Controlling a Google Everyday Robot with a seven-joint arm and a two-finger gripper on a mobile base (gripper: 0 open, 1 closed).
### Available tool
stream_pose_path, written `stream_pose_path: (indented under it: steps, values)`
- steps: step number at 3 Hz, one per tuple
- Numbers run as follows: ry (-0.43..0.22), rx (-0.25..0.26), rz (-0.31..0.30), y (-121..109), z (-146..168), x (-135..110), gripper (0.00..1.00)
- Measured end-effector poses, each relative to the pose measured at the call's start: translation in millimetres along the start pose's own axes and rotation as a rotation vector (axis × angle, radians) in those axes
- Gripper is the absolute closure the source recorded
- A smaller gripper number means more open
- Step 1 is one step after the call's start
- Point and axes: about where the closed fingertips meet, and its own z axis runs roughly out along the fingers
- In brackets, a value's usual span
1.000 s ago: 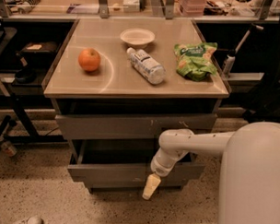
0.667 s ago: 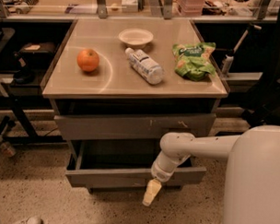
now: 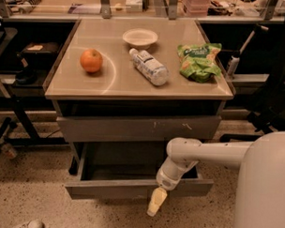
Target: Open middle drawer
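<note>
A grey cabinet with a smooth beige top filled the middle of the camera view, standing on a speckled stone floor. The robot's rounded white body took up the lower right corner, just beside the cabinet. Under the top sat a taller grey drawer front with white scratch marks, closed flush with the frame.

Below that front, the middle drawer, wide, shallow and grey with a plain handleless front, stood out from the cabinet towards the camera. Its bare grey inside showed between the scratched front and its own front panel.

The white jointed arm reached from the body leftwards across the drawer's right half, then bent down over the front panel.

On the top, a crumpled green snack bag lay near the right edge. A clear plastic bottle with a pale label lay on its side, between the bag and a round orange fruit that sat well to the left. A small shallow white bowl stood behind the bottle, near the back edge.

The cream-coloured gripper hung pointing down in front of the middle drawer's front panel, right of its centre, its tip below the panel's lower edge. Whether it was spread wide or closed narrow could not be told.
</note>
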Motion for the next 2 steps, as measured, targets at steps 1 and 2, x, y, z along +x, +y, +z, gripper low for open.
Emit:
stream_pose_path:
  steps: [1, 2]
  values:
    - [0.002, -0.053, 0.005, 20, 1, 11, 0.00]
    - [0.004, -0.137, 0.003, 59, -5, 30, 0.00]
